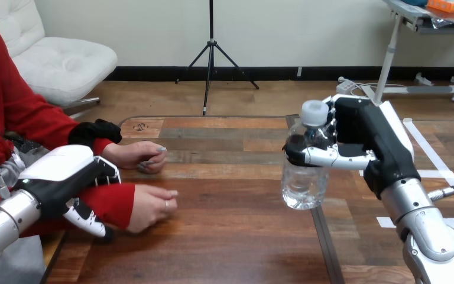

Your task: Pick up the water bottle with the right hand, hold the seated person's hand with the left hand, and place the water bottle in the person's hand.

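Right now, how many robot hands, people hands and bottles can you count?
Black-and-white robot hands: 2, the left hand and the right hand.
Person's hands: 2, the farther hand and the nearer hand.
Clear plastic water bottle with a white cap: 1.
Total: 5.

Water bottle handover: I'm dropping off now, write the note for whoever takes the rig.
Right hand: shut on the water bottle, upright, held clear above the table.
Left hand: over the person's red-sleeved forearm; grip cannot be told.
The person's nearer hand and farther hand are at the table's left, apart from the bottle.
Done: bottle picked up.
Left: secure the hold, carry the bottle across, place it in the person's hand.
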Controlling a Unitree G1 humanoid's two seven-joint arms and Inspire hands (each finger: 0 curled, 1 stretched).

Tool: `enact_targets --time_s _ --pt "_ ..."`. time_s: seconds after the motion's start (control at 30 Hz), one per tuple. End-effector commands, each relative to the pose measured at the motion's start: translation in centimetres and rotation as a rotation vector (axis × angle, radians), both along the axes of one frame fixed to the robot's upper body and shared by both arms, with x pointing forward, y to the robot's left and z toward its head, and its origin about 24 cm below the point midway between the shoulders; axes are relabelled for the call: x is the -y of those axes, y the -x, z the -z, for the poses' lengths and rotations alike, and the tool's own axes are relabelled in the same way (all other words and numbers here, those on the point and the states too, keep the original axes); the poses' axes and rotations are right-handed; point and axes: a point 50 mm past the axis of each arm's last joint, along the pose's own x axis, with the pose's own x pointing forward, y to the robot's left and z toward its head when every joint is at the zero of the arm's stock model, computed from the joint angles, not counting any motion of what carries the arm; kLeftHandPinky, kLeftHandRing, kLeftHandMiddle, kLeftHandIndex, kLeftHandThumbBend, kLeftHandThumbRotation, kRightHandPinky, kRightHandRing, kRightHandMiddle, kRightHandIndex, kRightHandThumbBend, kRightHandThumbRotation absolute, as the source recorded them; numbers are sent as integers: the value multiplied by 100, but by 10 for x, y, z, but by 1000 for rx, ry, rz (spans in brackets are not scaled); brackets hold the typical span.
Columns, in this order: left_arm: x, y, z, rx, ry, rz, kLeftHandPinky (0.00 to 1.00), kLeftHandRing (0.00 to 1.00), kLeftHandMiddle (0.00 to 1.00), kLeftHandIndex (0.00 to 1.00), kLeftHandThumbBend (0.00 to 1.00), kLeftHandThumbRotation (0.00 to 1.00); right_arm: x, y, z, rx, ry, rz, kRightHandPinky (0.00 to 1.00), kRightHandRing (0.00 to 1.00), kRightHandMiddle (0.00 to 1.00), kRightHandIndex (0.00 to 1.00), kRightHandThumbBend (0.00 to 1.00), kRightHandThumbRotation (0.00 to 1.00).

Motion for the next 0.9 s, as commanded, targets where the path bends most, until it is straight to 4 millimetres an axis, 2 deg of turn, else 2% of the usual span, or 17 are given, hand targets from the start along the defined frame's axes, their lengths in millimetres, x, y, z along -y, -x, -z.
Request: enact_targets --time_s 0.0,0.87 --pt "21 -13 -16 117 101 57 37 40 45 46 83 0 -13 -16 -33 138 -16 -40 23 28 39 41 86 0" --pt "24 -11 -17 133 160 66 35 38 44 45 85 0 -15 -21 -28 135 -25 -59 23 28 39 42 88 0"
